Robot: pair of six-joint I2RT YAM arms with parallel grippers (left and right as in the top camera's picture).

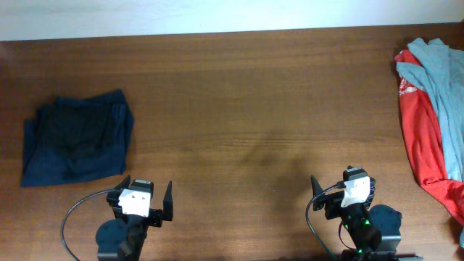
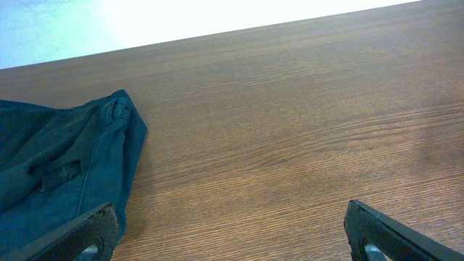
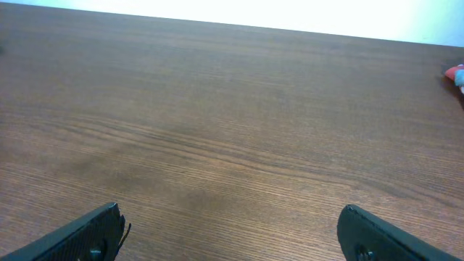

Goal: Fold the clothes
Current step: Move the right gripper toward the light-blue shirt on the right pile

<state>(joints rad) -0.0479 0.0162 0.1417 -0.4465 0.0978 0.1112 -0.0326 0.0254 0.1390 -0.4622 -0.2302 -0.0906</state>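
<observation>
While both arms sit low at the 6 o'clock edge of the counter (image 1: 246, 94), nothing is held. At the far left the dark navy garment (image 1: 76, 138) lies as a flattish, roughly squared bundle, at about 10 o'clock from the left claw (image 1: 147, 187); the left wrist view shows its near corner (image 2: 58, 174) just beyond the left finger, not touching it. The left claw's fingers stand wide apart over bare wood. The right claw (image 1: 344, 185) is likewise spread and empty, facing open counter in its own view (image 3: 232, 228). At the far right the red shirt (image 1: 424, 138) with white print lies crumpled, with the pale grey-blue T-shirt (image 1: 442, 80) draped over its upper and outer part; the heap's long axis runs 12 to 6 along the counter's right edge, partly out of frame. It lies at roughly 2 o'clock from the right claw and well apart from it; that arm is plainly the nearer, so the next reach is probably its job, drawing the T-shirt toward the middle to spread it.
</observation>
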